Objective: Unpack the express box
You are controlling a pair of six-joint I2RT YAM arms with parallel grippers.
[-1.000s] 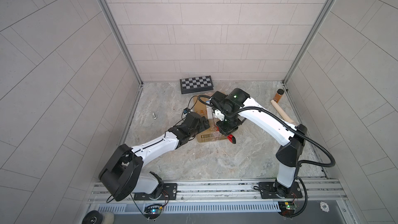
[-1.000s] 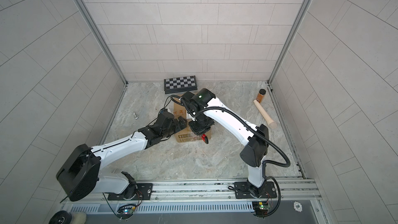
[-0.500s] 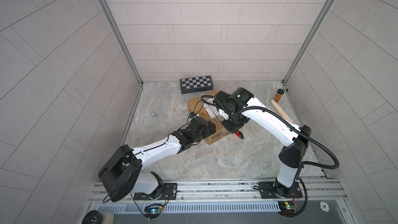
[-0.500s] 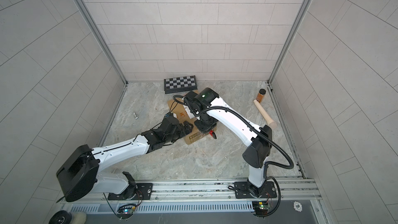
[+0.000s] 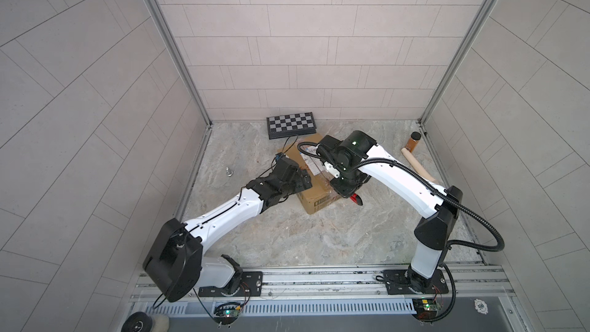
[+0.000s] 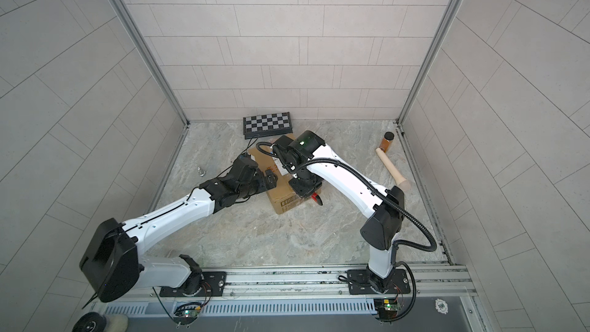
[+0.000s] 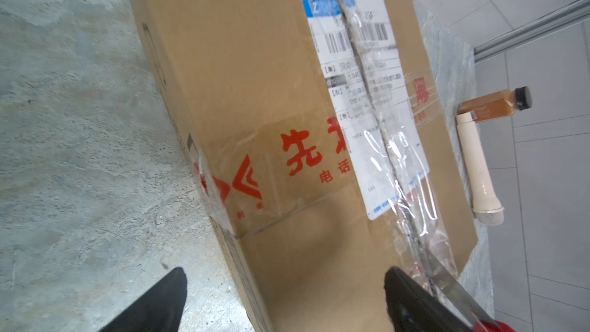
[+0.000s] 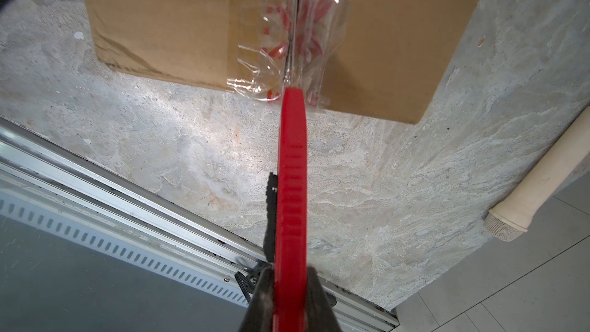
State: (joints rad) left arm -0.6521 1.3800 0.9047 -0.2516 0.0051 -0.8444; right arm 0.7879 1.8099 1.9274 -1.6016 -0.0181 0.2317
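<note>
The express box (image 5: 316,201) (image 6: 284,202) is a brown carton on the stone floor with a white label, red characters and clear tape (image 7: 380,142) along its top seam. My left gripper (image 7: 284,273) (image 5: 303,180) is open, one finger over the box top and the other beside the box's side, holding nothing. My right gripper (image 8: 289,279) (image 5: 346,191) is shut on a red-handled knife (image 8: 292,170) (image 6: 317,198). The knife's far end meets the taped seam at the box's end face (image 8: 159,11). Its steel blade (image 7: 447,279) lies along the seam by my left finger.
A checkered board case (image 5: 292,124) lies at the back wall behind the box. An amber bottle (image 5: 414,142) and a cream microphone lie by the right wall. A small metal piece (image 5: 229,171) sits at the left. The arms' base rail (image 5: 319,279) runs along the front.
The box has swung round on the floor, its near end shifting right. My right gripper and the knife moved right with it; my left gripper followed along the box's left side.
</note>
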